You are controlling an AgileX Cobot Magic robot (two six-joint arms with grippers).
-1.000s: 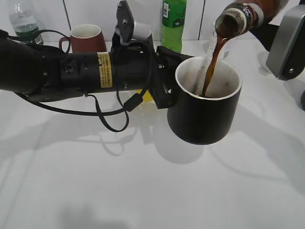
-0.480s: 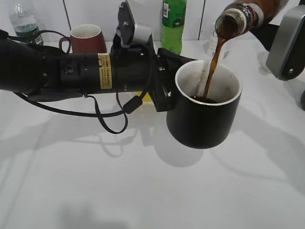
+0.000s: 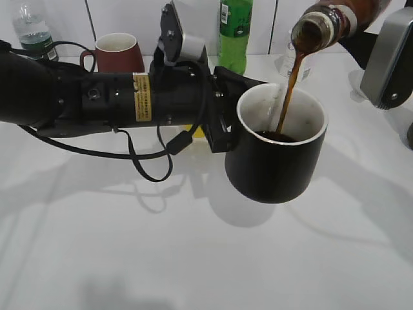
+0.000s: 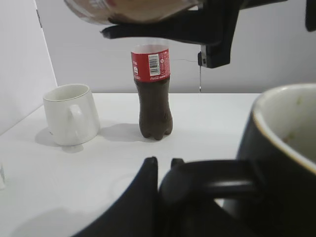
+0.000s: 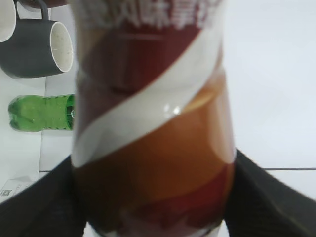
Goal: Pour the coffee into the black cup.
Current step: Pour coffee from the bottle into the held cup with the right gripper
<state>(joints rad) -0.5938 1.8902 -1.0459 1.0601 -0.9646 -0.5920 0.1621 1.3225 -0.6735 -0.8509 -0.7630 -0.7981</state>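
At frame center, the left fingers (image 4: 158, 173) pinch the black cup's (image 3: 276, 155) handle, holding it above the white counter (image 3: 193, 258). Upper right, the right fingers (image 5: 39, 197), spread wide, clasp the tilted bottle; coffee (image 3: 288, 87) streams into the cup.

exterior view slanting down at table (image 3: 193, 258), left wrist view level behind jaws, right wrist view pressed against bottle (image 5: 153, 123) between jaws, black cup (image 3: 277, 161) shared with left wrist

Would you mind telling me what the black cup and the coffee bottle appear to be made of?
The black cup looks ceramic: thick wall, matte black outside, glossy white glaze inside, though coated metal cannot be ruled out. The coffee bottle seems clear plastic, since the brown liquid shows through and its surface carries soft highlights; a printed brown-and-white film label wraps it.
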